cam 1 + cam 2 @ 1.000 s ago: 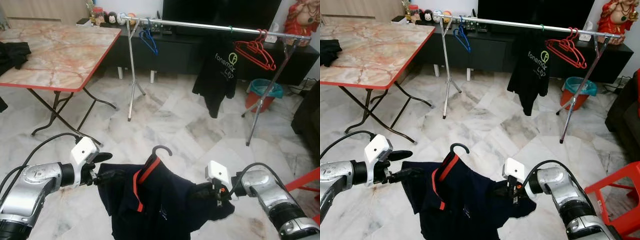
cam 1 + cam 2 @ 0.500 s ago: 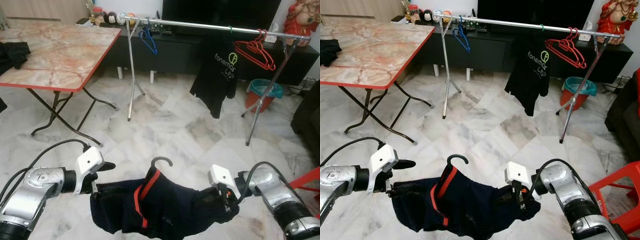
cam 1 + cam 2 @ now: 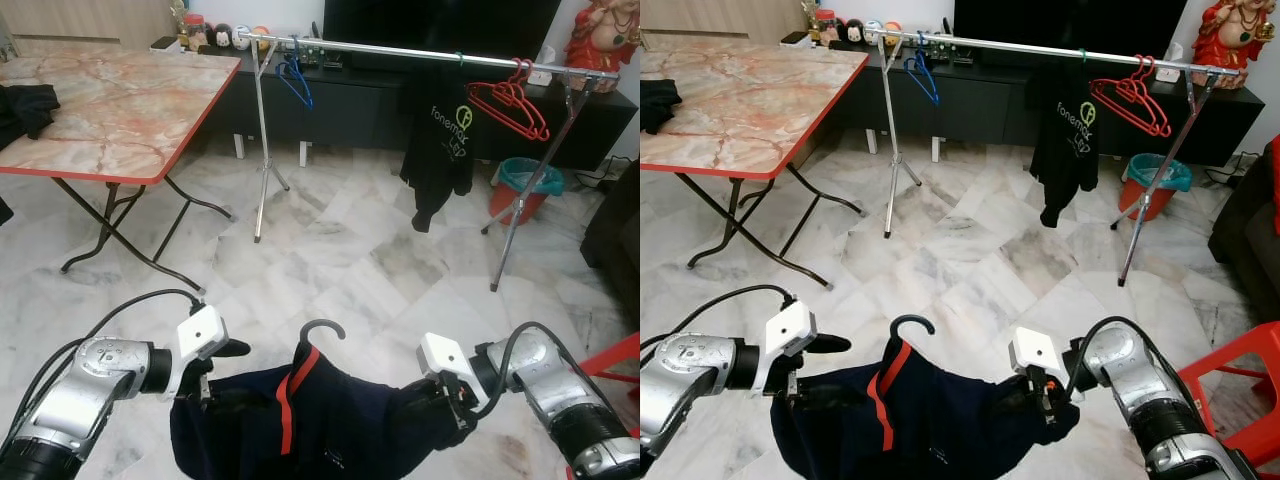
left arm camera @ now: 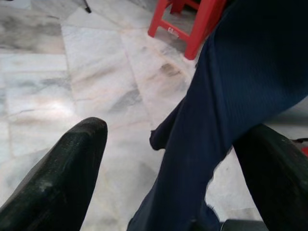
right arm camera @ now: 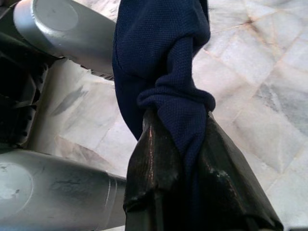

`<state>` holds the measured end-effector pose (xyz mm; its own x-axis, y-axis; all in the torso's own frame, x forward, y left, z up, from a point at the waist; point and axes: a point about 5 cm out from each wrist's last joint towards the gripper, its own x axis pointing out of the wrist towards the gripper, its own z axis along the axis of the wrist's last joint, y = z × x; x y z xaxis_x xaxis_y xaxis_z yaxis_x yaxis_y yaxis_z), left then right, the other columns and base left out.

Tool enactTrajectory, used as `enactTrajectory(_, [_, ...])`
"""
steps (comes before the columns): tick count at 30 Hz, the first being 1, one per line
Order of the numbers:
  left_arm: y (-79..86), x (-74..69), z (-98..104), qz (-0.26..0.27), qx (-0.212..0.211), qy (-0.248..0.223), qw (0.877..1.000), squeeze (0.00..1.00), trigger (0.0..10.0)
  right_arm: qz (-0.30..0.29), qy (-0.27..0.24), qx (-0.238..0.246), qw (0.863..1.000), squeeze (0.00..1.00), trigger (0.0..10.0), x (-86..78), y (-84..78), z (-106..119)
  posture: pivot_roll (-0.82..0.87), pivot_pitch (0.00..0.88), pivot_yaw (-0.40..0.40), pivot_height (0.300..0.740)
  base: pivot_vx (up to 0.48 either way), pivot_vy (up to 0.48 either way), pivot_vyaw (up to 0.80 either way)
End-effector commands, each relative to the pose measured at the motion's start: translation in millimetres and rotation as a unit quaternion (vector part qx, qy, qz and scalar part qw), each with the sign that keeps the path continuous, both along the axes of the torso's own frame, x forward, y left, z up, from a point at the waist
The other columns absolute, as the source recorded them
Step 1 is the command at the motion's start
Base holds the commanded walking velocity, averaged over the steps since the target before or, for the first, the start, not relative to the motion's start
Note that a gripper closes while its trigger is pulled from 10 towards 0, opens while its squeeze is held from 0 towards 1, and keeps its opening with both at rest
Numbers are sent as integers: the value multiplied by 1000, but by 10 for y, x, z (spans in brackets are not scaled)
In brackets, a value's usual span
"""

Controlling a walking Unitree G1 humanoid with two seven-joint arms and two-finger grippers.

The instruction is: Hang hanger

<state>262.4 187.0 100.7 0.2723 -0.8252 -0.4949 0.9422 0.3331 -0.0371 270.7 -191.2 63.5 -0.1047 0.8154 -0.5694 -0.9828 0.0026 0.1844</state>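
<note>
Left eye view: a navy shirt (image 3: 330, 420) on a black hanger (image 3: 322, 330) is held low between both grippers. Right gripper (image 5: 192, 144) fingers are clamped on cloth; left gripper (image 4: 168, 159) fingers seem spread around it. The hook should be raised level toward the rail (image 3: 420, 50).

Before me, the marble floor (image 3: 340, 250) is carrying a counter (image 3: 110, 100), a rack (image 3: 262, 150), a bucket (image 3: 522, 185) and a stool (image 3: 1230, 385).
</note>
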Motion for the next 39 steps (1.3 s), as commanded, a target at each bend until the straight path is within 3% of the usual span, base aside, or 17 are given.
enactTrajectory(1, [-53, 29, 1, -11, 6, -7, 1000, 584, 10000, 10, -12, 19, 1000, 0, 10000, 25, 35, 80, 30, 0, -52, 740, 0, 0, 0])
enactTrajectory(2, [-70, 37, -2, -11, 5, -8, 1000, 0, 10000, 11, -11, 21, 1000, 0, 10000, 23, 44, 79, 30, 0, -52, 740, 0, 0, 0])
enactTrajectory(11, [-155, -43, -84, -36, -11, 28, 999, 0, 10000, 12, -13, 23, 1000, 0, 10000, 21, 68, 93, 27, 0, -51, 740, 0, 0, 0])
enactTrajectory(12, [-162, -52, -98, -37, -16, 33, 999, 0, 6000, 12, -13, 23, 1000, 0, 10000, 21, 72, 97, 27, 0, -51, 740, 0, 0, 0])
enactTrajectory(13, [-162, -52, -98, -37, -16, 33, 999, 0, 6000, 12, -13, 23, 1000, 0, 10000, 21, 72, 97, 27, 0, -51, 740, 0, 0, 0])
enactTrajectory(14, [-172, -70, -104, -40, -20, 38, 998, 0, 4000, 11, -14, 24, 1000, 0, 10000, 25, 78, 100, 27, 0, -51, 740, 0, 0, 0])
enactTrajectory(15, [-176, -75, -106, -41, -20, 38, 998, 0, 1059, 11, -15, 24, 1000, 0, 10000, 27, 79, 101, 28, 0, -52, 740, 0, 0, 0])
enactTrajectory(16, [-182, -80, -109, -41, -22, 41, 998, 0, 0, 11, -15, 23, 1000, 0, 10000, 29, 80, 101, 29, 0, -52, 740, 0, 0, 0])
enactTrajectory(39, [-224, -116, -141, -33, -43, 54, 997, 0, 0, -1, -22, 28, 999, 0, 10000, 46, 152, 69, 30, 0, -49, 740, 0, 0, 0])
